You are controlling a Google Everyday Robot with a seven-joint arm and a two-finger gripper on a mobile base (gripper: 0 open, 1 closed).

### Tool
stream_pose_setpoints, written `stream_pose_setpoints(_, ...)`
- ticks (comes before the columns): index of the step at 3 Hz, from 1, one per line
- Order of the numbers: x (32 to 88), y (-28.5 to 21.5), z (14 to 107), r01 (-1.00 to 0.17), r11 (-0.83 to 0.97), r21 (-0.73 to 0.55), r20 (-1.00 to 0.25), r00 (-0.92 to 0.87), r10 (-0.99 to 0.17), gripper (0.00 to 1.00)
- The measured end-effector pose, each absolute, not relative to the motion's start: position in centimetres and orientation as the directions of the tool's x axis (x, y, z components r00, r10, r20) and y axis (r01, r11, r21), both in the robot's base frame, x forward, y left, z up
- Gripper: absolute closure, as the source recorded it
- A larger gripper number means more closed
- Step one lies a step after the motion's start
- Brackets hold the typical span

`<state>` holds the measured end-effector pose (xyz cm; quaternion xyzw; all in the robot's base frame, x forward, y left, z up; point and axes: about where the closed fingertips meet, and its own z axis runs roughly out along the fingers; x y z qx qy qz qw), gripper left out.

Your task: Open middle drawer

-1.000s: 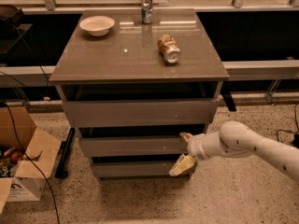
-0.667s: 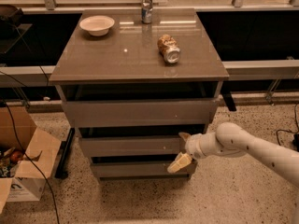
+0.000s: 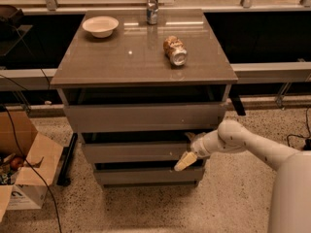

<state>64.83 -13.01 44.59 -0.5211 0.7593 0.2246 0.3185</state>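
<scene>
— Middle drawer (image 3: 131, 152): where located?
— Second of three in the cabinet (image 3: 121, 67), hardly drawn out.
— Gripper (image 3: 183, 152)?
— Set at the drawer's right end, fingers (image 3: 183, 161) spread wide across the front. Purchase is being taken; a straight outward pull is judged due.

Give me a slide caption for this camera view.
Gripper at the right end of the middle drawer; a bowl, an upright can and a tipped can sit on the cabinet top.
</scene>
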Motion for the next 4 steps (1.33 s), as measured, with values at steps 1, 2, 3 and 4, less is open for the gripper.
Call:
stream_pose_setpoints(1,65.0,-13.5,43.3,-0.945,0.325,0.035,-0.650,-0.269,-0.711,0.27)
stream_pose_setpoints(2,62.9,-13.7,43.6,-0.949,0.310,0.054,-0.586,-0.282,-0.760,0.50)
stream_pose_setpoints(3,62.1,-14.1,44.8,-0.947,0.315,0.060,-0.572,-0.291,-0.767,0.72)
stream_pose_setpoints(4,62.1,-14.0,44.8,-0.947,0.315,0.060,-0.572,-0.291,-0.767,0.65)
